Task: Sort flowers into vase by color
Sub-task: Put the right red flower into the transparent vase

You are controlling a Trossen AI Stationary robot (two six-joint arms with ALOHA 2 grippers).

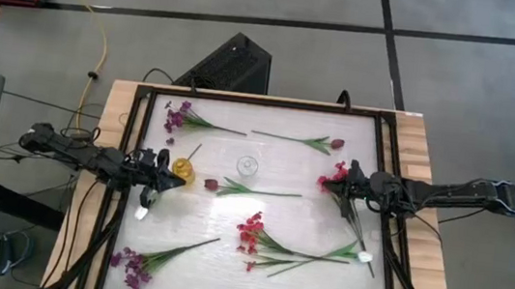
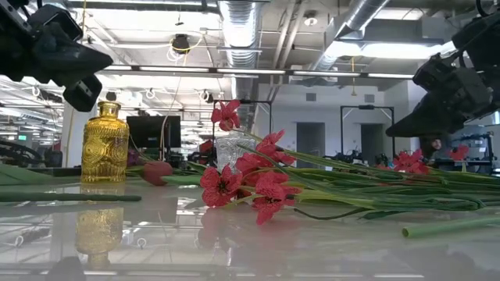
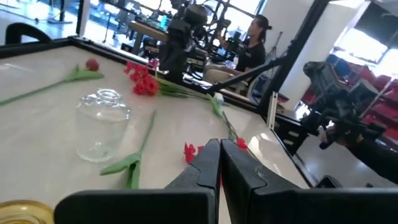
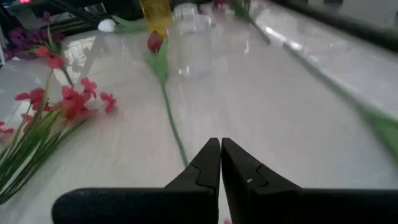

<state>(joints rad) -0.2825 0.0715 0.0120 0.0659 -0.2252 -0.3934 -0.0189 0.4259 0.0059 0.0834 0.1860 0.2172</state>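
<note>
Right gripper [image 4: 220, 163]: jaws pressed together with nothing visible between the tips in the right wrist view; it hovers near the worktop's right edge, beside a red-pink sprig [image 1: 334, 177] whose stem trails toward the near right corner. Left gripper [image 3: 219, 165]: jaws likewise closed and empty, held by the left edge right beside the yellow vase [image 1: 183, 168]. A clear glass vase [image 1: 248, 167] stands mid-worktop, between the two arms. Flowers lie scattered: a maroon-bud sprig [image 1: 247, 190] at centre, long axis running left to right, bud end toward the yellow vase; a red-pink bunch [image 1: 252, 233] toward the near edge; purple sprigs at the far left corner [image 1: 179, 116] and near left corner [image 1: 135, 265]; another maroon-bud sprig [image 1: 321, 142] by the far edge. Judgement: the red-pink sprig is nearest the right gripper, so that arm is better placed; jaws must open first. Both arms reach inward, stretched low and level across the side edges.
</note>
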